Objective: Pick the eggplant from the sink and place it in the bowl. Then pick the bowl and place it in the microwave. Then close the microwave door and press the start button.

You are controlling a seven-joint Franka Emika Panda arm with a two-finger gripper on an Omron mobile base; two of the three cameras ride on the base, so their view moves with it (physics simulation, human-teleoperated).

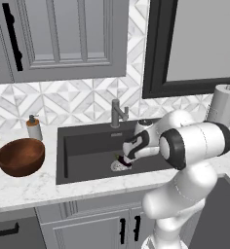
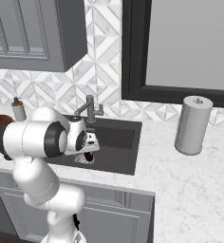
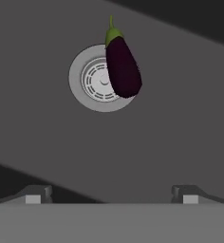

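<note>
The white arm bends forward and down, and its tool (image 3: 111, 194) points down with both fingers wide apart, holding nothing.

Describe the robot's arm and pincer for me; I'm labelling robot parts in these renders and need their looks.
The arm is glossy white, built of rounded, tube-like segments joined by dark, nearly black rings at the joints. No cables or markings show on it. The pincer has two small dark grey finger tips with paler flat faces; in the left base view its hand looks white with black parts.
</note>
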